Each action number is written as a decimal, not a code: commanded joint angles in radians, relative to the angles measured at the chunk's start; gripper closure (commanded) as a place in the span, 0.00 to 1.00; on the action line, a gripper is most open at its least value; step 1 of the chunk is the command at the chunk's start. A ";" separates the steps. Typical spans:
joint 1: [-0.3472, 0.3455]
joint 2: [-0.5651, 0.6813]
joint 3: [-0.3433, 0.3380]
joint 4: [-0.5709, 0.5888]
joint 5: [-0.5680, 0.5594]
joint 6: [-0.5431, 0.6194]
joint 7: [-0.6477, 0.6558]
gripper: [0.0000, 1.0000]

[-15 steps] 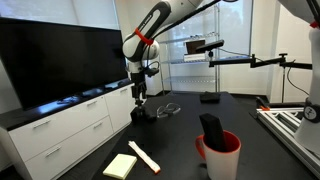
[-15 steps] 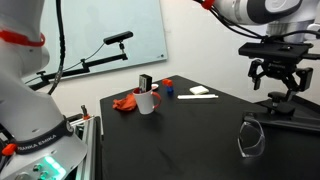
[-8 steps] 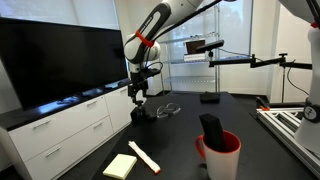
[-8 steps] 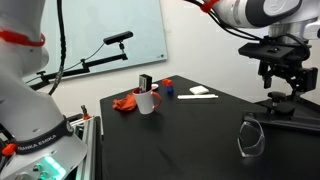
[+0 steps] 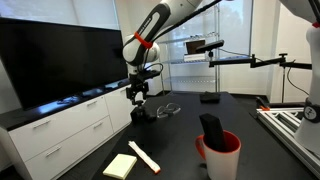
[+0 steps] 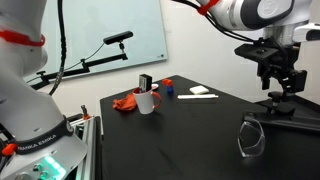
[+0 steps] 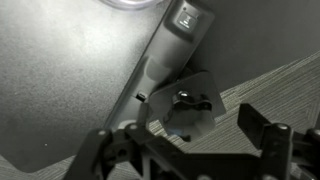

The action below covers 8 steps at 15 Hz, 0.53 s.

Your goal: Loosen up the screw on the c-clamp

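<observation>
The c-clamp [image 5: 141,114] is a small dark metal object at the edge of the black table, seen in both exterior views [image 6: 277,103]. In the wrist view it lies straight below the camera [image 7: 168,62], with its screw handle [image 7: 190,100] a short dark bar over a dark plate. My gripper [image 5: 135,95] hangs just above the clamp, apart from it, in both exterior views [image 6: 281,84]. In the wrist view the gripper [image 7: 182,140] is open, and its fingers [image 7: 258,124] stand wide on either side of the screw handle. Nothing is held.
Clear safety glasses [image 5: 170,108] lie beside the clamp [image 6: 250,136]. A white mug with a red inside [image 5: 219,155] holds a dark object near the front. A yellow pad [image 5: 120,166], a pale stick [image 5: 143,156], a black stand [image 5: 210,97] and a red cloth [image 6: 125,102] sit on the table.
The gripper has turned about its vertical axis above the clamp, staying open. The clamp has not moved.
</observation>
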 commanded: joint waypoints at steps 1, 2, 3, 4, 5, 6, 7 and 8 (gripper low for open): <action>0.022 -0.024 -0.026 -0.016 0.005 0.008 0.048 0.42; 0.025 -0.023 -0.030 -0.015 0.003 0.009 0.053 0.49; 0.027 -0.023 -0.033 -0.015 0.002 0.009 0.058 0.58; 0.027 -0.023 -0.035 -0.015 0.001 0.010 0.063 0.65; 0.028 -0.023 -0.036 -0.014 0.001 0.010 0.068 0.72; 0.030 -0.023 -0.036 -0.016 0.000 0.006 0.073 0.78; 0.030 -0.024 -0.035 -0.015 0.000 -0.005 0.070 0.83; 0.030 -0.024 -0.036 -0.014 -0.001 -0.004 0.063 0.84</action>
